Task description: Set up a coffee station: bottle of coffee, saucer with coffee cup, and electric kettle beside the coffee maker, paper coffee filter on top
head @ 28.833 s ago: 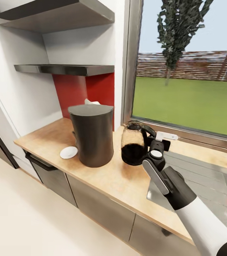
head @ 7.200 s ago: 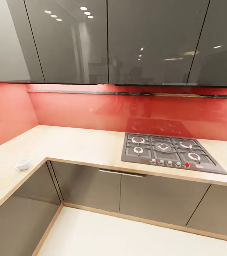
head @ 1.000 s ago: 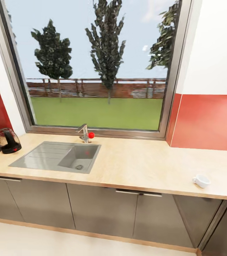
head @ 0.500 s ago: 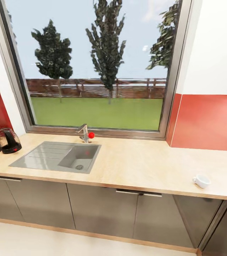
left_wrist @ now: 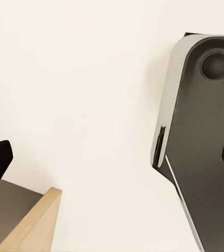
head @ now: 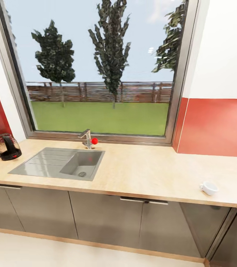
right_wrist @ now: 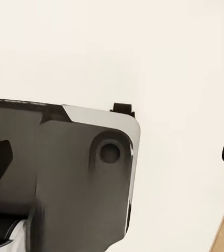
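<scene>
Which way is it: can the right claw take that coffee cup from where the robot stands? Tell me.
Probably yes. The coffee cup sits unobstructed near the countertop front edge at the right, but the right wrist view faces floor and the robot's base, so the arm looks hung low. It likely need not drive closer.

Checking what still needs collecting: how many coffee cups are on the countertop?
1. The coffee cup sits near the countertop's right corner, far from the electric kettle; others may lie outside the view.
</scene>
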Motion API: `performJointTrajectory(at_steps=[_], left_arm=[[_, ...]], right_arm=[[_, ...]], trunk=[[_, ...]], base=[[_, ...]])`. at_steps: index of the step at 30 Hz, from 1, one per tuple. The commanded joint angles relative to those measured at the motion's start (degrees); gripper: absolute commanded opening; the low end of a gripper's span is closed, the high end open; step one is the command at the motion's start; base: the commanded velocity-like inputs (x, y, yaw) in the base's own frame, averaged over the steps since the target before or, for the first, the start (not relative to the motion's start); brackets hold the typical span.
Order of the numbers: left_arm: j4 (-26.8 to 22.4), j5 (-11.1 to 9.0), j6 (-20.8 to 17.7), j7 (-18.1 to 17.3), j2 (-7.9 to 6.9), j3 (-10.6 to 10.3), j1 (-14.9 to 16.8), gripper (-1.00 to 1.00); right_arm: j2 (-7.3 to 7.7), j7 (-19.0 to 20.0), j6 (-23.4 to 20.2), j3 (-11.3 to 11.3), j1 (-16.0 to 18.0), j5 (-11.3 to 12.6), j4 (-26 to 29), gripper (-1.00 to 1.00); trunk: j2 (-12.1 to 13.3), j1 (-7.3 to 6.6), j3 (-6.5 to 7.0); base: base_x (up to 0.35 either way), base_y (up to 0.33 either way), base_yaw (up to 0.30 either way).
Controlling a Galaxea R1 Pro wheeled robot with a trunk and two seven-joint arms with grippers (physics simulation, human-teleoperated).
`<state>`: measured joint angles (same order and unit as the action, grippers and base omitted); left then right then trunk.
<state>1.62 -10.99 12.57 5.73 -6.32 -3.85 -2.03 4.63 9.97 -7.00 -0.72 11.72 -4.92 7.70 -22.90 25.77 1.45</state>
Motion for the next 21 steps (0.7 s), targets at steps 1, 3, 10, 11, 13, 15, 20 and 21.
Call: performJointTrajectory(at_steps=[1,3,10,11,13,15,20,21], left_arm=[[0.1,-0.4,0.3,0.1,-0.01,-0.4,0.0,1.0],[0.1,-0.4,0.3,0.1,-0.08,-0.4,0.0,1.0],[0.1,-0.5,0.3,0.1,-0.54,-0.3,0.1,1.0],[0.1,-0.5,0.3,0.1,-0.57,-0.3,0.1,1.0],[0.1,-0.5,0.3,0.1,-0.64,-0.3,0.1,1.0],[0.1,-0.5,0.3,0.1,-0.69,-0.3,0.1,1.0],[0.1,-0.5,0.4,0.1,-1.1,-0.2,0.3,1.0],[0.1,-0.5,0.4,0.1,-1.18,-0.2,0.4,1.0]], right_arm=[[-0.01,0.2,-0.3,-0.1,0.0,-0.5,1.0,1.0],[-0.08,0.2,-0.3,0.0,-0.1,-0.5,3.0,1.0],[-0.58,0.1,-0.2,0.1,0.0,-0.5,18.4,1.0],[-1.0,0.1,-0.2,0.1,-0.1,-0.5,21.6,1.0],[-1.94,0.1,-0.1,0.1,0.0,-0.5,27.9,1.0],[-2.69,0.1,-0.1,0.1,0.0,-0.5,32.4,1.0],[-4.28,0.1,1.0,0.1,0.0,-0.5,45.8,1.0],[-4.43,0.1,1.4,0.1,0.0,-0.4,48.8,1.0]], trunk=[[0.0,0.02,0.0],[0.0,0.02,0.0],[0.0,0.02,0.0],[0.0,0.02,0.0],[0.0,0.02,0.0],[0.0,0.02,0.0],[0.0,0.02,0.0],[0.0,0.02,0.0]], base=[[-0.001,0.0,-0.003],[0.0,0.0,-0.002],[0.0,0.0,0.0],[0.0,0.0,0.0],[0.0,0.0,0.0],[0.0,0.0,0.0],[0.0,0.0,0.0],[0.0,0.0,0.0]])
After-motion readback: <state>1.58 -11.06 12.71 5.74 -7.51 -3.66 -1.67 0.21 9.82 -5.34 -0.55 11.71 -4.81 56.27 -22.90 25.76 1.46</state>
